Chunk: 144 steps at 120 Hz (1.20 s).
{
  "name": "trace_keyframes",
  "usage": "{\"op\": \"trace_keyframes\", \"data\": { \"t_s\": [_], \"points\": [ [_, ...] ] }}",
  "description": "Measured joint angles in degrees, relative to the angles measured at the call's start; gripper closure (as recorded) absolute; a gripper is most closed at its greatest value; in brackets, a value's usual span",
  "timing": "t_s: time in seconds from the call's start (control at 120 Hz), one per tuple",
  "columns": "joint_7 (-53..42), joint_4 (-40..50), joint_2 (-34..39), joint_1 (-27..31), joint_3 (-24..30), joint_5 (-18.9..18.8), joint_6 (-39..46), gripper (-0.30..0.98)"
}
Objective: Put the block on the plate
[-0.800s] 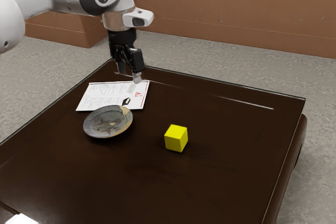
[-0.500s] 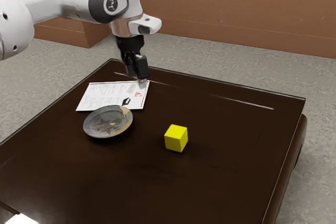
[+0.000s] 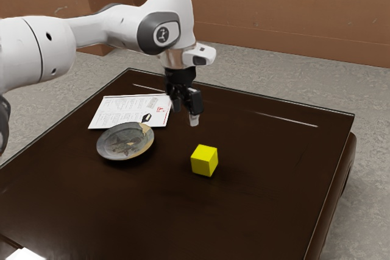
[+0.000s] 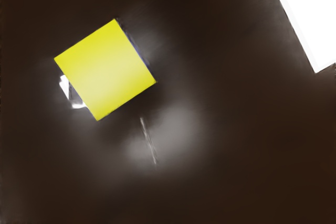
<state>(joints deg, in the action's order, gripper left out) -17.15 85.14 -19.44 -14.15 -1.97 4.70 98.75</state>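
My gripper (image 3: 185, 121) hangs above the table in the exterior view, open, its two fingertips apart with nothing between them. The yellow block (image 3: 204, 161) rests on the dark table, lower than the gripper and a little toward the exterior view's right. In the wrist view the block (image 4: 105, 70) shows its top face, turned at an angle, with no finger touching it. A round grey plate (image 3: 125, 141) with tan patches lies toward the exterior view's left of the block, bare of anything on it.
A printed white paper (image 3: 131, 111) lies flat just behind the plate, close to it. Its white corner (image 4: 310, 19) appears in the wrist view too. The dark table (image 3: 256, 211) ends at a raised edge on the exterior view's right.
My arm and gripper have moved toward the exterior view's right and lower, from above the paper to nearer the block. Block, plate and paper have stayed where they were.
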Motion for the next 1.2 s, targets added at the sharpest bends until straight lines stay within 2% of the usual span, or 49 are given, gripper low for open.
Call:
{"op": "trace_keyframes", "data": {
  "t_s": [0.142, 0.283, 0.408, 0.483, 0.675, 1.2],
  "points": [
    [5.01, 0.01, -1.93, -0.34, -1.42, 3.06, 1.24, 0.0],
    [9.89, -0.39, -4.26, -1.55, -1.76, 4.09, 2.52, 0.0],
    [11.92, -0.39, -7.2, -1.98, -8.62, 6.28, 3.91, 0.0],
    [12.65, -0.37, -9.69, -2.75, -10.25, 7.15, 4.61, 0.0],
    [14.39, -3.82, -14.2, -5.42, -10.76, 7.9, 6.09, 0.0],
    [18.35, -8.98, -22.48, -6.69, -11.21, 9.14, 6.84, 0.0]
  ]
}}
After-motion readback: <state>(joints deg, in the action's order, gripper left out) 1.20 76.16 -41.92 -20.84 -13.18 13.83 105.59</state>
